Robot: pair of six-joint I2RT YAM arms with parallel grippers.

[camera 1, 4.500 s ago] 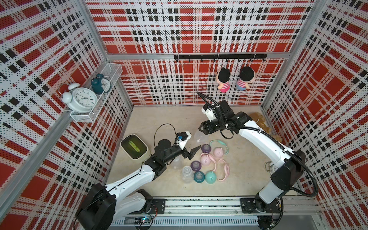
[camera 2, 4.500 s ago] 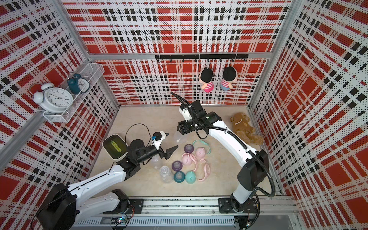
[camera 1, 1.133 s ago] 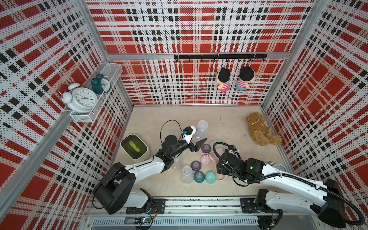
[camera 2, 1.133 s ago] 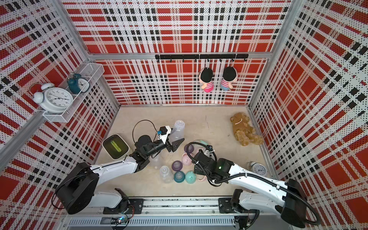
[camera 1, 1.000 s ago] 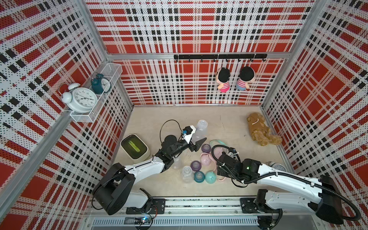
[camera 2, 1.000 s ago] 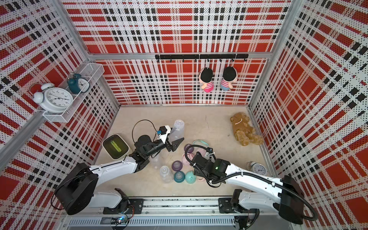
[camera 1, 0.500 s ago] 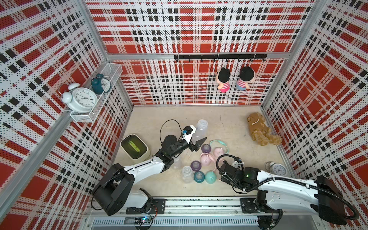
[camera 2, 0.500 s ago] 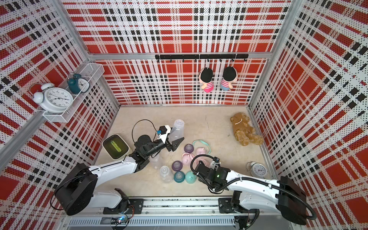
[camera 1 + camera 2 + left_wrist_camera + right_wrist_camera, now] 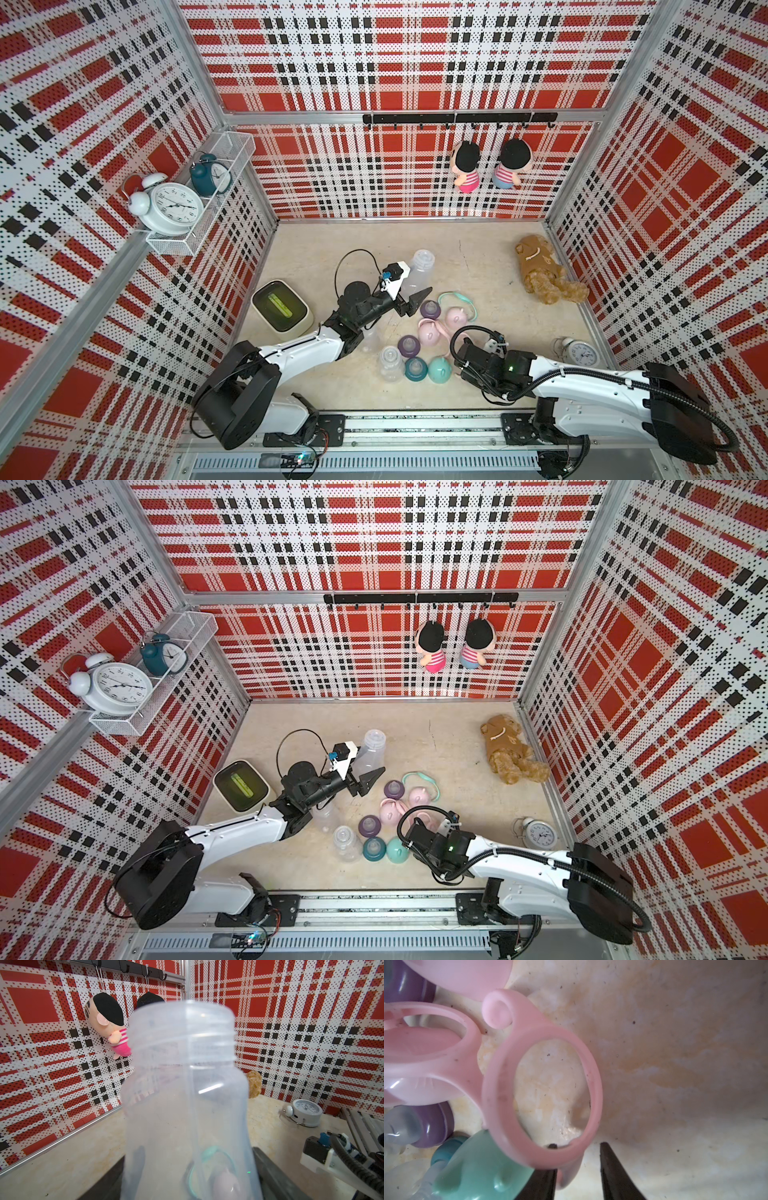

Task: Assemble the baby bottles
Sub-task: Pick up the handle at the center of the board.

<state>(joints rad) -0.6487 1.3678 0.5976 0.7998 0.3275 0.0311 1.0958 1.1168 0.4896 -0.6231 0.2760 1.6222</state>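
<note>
Looking down in both top views, you've got the beige table (image 9: 478,249) filling the lower middle of frame. L arm (image 9: 299,349) and R arm (image 9: 582,374) reach in from the bottom edge. Your L gripper (image 9: 409,300) sits just left of ctr, clamped on a clear bottle (image 9: 419,270) w/ its open threaded neck toward the top of frame. In the L wrist view that bottle (image 9: 187,1105) fills mid-frame.

Your R gripper (image 9: 578,1147) is at lower ctr-right of the top views, right beside the loose parts (image 9: 430,328). R wrist view, bottom ctr: jaws spread, straddling the rim of a pink handle ring (image 9: 496,1093). One jaw is inside the loop, the other outside w/ a gap showing, so not pinching. Teal dome cap (image 9: 475,1167) lies lower left, the ring's rim overlapping it in view. Purple collar (image 9: 436,1124) is at the left edge.
</note>
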